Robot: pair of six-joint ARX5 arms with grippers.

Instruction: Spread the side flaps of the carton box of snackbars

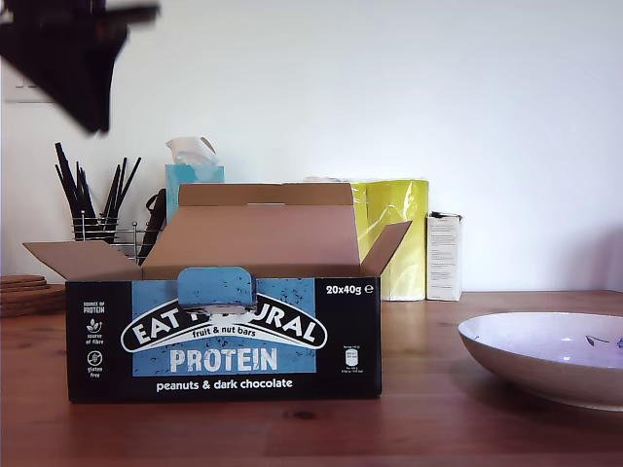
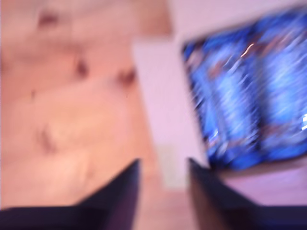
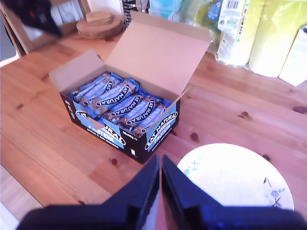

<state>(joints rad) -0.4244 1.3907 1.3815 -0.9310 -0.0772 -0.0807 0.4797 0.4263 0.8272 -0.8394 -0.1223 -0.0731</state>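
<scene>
The low black carton box of snackbars (image 3: 125, 128) sits open on the knotty wooden desk (image 3: 43, 143), its plain brown side flaps (image 3: 76, 71) splayed. My second gripper (image 3: 160, 178) hangs with fingers pressed together; my first gripper (image 2: 163, 191) has fingers spread.

- My first gripper (image 2: 163, 191) shows two dark, nearly black fingers (image 2: 122, 196), wedge-shaped, broad at the base and narrowing toward the tips; the picture is badly blurred, so any finer marking is perhaps lost.
- My second gripper (image 3: 160, 177) has two long tapering fingers (image 3: 139, 191) in deep navy to black, smooth and matte, with a bluish sheen near the base.
- An arm (image 1: 73, 53) in the exterior view's upper left corner appears as a black angular silhouette.
</scene>
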